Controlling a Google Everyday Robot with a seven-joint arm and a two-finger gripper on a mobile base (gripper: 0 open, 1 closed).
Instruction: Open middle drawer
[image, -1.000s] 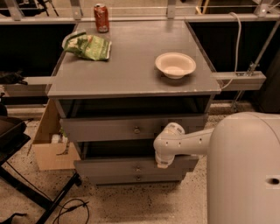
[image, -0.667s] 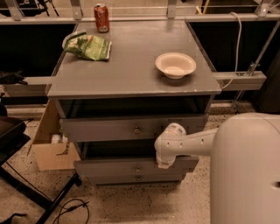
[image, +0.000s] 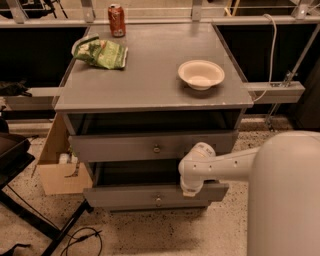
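Drawers are taking up the front of a grey cabinet (image: 150, 85), and two of them are standing pulled out. The upper drawer (image: 110, 148), the wider and taller front, is showing a round knob (image: 156, 148) at its centre, and its inside is lying in shadow, so any contents cannot be made out. Below it, the middle drawer (image: 125, 196) is sticking out from the cabinet with its own small knob (image: 158, 201); the box behind its front is also lying dark.

The white arm (image: 225, 164) is reaching in from the right, and the gripper (image: 190, 189) is pointing down at the top edge of the middle drawer's front, right of the knob. Whether it is gripping that edge or only resting against it cannot be told.

On the cabinet top, a white bowl (image: 215, 70) is sitting near the right side, showing only its pale inside. A green snack bag (image: 102, 52) is lying at the left, and a red can (image: 116, 21) is standing upright behind it at the back edge.

On the speckled floor (image: 165, 230), an open cardboard box (image: 60, 177) is leaning just beside the cabinet's left side, holding small pale items (image: 63, 159) too blurred to name. Black cables (image: 80, 237) are trailing at the lower left. A grey beam (image: 277, 91) is running off to the right with a white cord (image: 272, 50) hanging onto it. The robot's white body (image: 287, 195) is filling the lower right corner.
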